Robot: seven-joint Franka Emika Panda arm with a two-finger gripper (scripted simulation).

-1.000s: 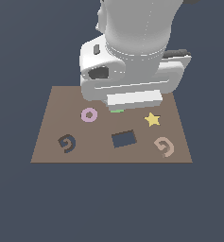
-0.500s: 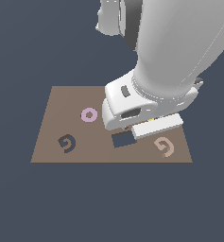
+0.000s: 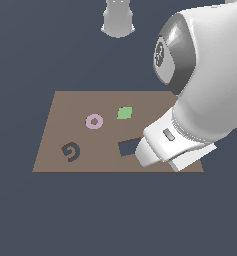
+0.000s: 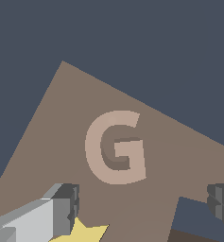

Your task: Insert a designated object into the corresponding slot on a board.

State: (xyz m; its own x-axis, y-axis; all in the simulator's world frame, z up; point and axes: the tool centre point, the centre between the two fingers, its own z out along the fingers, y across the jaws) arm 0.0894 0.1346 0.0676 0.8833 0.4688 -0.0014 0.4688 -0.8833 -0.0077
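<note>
Since half a second ago the arm has been swung toward the board's (image 3: 55,130) corner at the exterior view's right, hiding the star. Just ahead of the wide-open, empty gripper (image 4: 144,208) the tan spiral (image 4: 114,147) is seen, flat near the edge; the slot (image 3: 70,152) lies well apart.

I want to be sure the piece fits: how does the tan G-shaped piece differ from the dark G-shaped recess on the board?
The tan G piece is a pale pink-tan solid lying raised on the board; the recess is a dark navy cut-out sunk into it. In the exterior view the piece is hidden behind the arm, while the recess lies uncovered near the board's left edge. Both share the same curled G outline.
</note>
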